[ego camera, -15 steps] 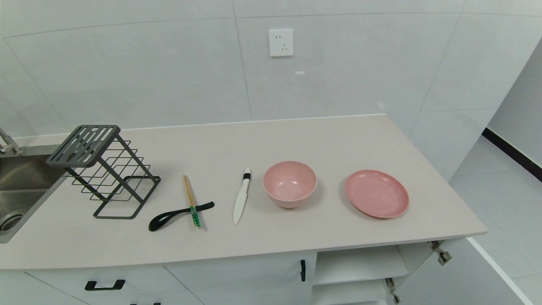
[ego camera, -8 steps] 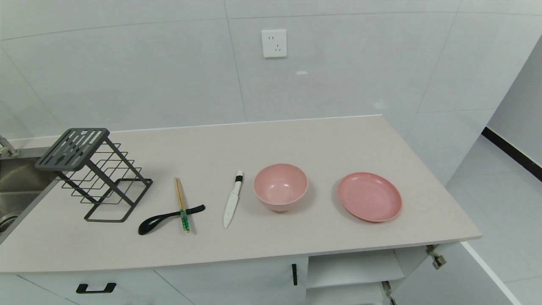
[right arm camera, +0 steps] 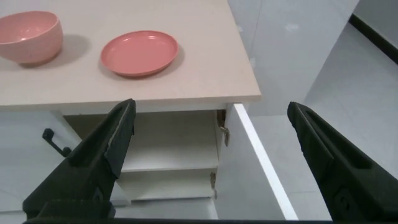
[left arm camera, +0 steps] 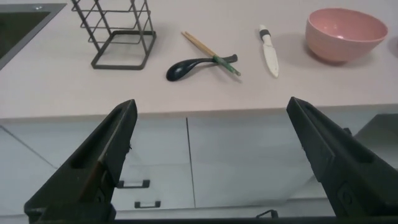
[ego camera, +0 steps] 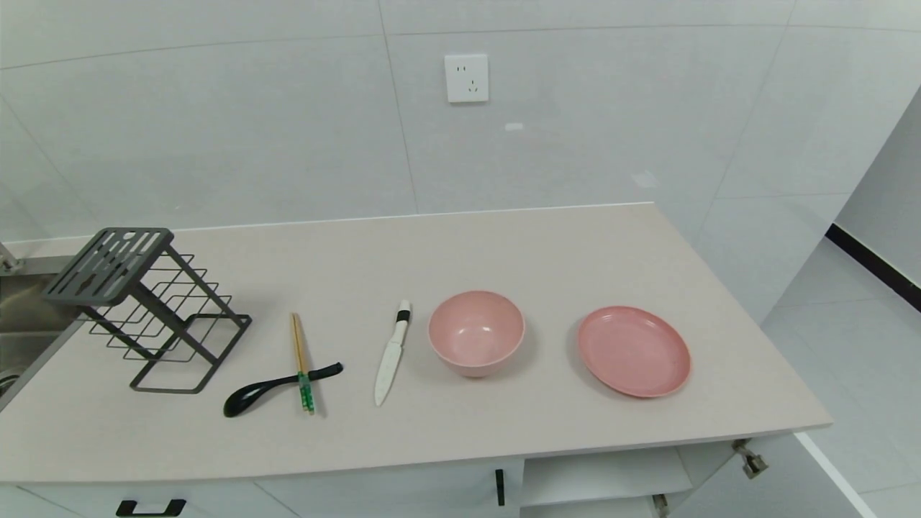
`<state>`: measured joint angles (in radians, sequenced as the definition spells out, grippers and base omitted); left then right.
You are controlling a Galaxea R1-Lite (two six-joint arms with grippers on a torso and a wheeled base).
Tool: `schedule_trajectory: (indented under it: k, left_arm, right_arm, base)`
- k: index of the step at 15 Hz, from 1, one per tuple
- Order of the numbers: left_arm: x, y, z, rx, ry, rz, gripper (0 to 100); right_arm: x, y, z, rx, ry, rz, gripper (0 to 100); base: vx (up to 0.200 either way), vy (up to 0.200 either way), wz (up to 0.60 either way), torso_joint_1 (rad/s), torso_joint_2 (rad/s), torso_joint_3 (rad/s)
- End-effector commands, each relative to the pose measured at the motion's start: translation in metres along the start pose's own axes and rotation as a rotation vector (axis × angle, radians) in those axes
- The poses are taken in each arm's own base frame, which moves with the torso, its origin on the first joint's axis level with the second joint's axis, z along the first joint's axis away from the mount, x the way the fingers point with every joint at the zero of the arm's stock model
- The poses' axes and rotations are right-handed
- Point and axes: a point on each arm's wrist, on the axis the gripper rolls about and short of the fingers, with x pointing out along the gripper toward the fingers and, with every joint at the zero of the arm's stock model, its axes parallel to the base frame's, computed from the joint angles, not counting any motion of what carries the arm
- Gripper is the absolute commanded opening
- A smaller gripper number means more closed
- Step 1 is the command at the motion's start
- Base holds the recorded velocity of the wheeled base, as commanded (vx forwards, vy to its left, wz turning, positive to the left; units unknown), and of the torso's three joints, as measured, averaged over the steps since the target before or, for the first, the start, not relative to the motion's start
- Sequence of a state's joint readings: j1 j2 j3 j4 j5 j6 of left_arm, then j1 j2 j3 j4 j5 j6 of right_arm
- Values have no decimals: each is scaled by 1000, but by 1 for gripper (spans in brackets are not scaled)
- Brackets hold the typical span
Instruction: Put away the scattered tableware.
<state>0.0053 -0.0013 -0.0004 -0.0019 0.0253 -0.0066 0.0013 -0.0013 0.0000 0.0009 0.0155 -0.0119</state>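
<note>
Scattered along the counter's front lie a black spoon [ego camera: 277, 385] [left arm camera: 196, 64], a pair of chopsticks [ego camera: 301, 360] [left arm camera: 208, 51] crossing its handle, a white knife [ego camera: 392, 354] [left arm camera: 269, 53], a pink bowl [ego camera: 476, 332] [left arm camera: 345, 34] [right arm camera: 28, 37] and a pink plate [ego camera: 633, 350] [right arm camera: 140, 53]. A dark wire rack [ego camera: 144, 309] [left arm camera: 118, 28] stands at the left. My left gripper [left arm camera: 211, 162] hangs open in front of the cabinet, below the spoon and knife. My right gripper [right arm camera: 211, 162] is open too, low before the open cabinet, under the plate's end of the counter.
A steel sink [ego camera: 18, 316] adjoins the rack at the far left. Below the plate a cabinet with white shelves [ego camera: 604, 471] [right arm camera: 168, 149] stands open, its door [right arm camera: 261, 162] swung out. The counter [ego camera: 547, 252] ends just right of the plate, with floor beyond.
The head camera has shifted, so the whole scene sits lower and a little to the left. Nothing on the counter has moved.
</note>
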Motion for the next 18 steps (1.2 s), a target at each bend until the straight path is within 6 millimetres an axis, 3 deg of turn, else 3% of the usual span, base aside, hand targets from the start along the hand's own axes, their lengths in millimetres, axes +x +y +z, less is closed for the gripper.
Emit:
schedule_trajectory:
  k: [1, 5, 6, 8, 11, 18]
  left_arm:
    - [0, 0, 0, 5, 1, 0, 100]
    - [0, 0, 0, 16, 2, 0, 100]
    - [0, 0, 0, 28, 2, -2, 100]
    - [0, 0, 0, 33, 2, -2, 100]
    - [0, 0, 0, -10, 2, 2, 100]
    - [0, 0, 0, -15, 2, 2, 100]
  right_arm:
    - [0, 0, 0, -5, 0, 3, 100]
    - [-3, 0, 27, -24, -261, 19, 100]
    - [-1, 1, 37, -33, -278, 107, 100]
    - [12, 2, 64, -26, -203, 245, 100]
    - [50, 7, 103, -18, -58, 367, 100]
    - [93, 17, 99, -27, 152, 453, 100]
  base:
    - [0, 0, 0, 0, 0, 0]
    - [0, 0, 0, 0, 0, 0]
    - [0, 0, 0, 0, 0, 0]
    - [0, 0, 0, 0, 0, 0]
    - [0, 0, 0, 0, 0, 0]
    - [0, 0, 0, 0, 0, 0]
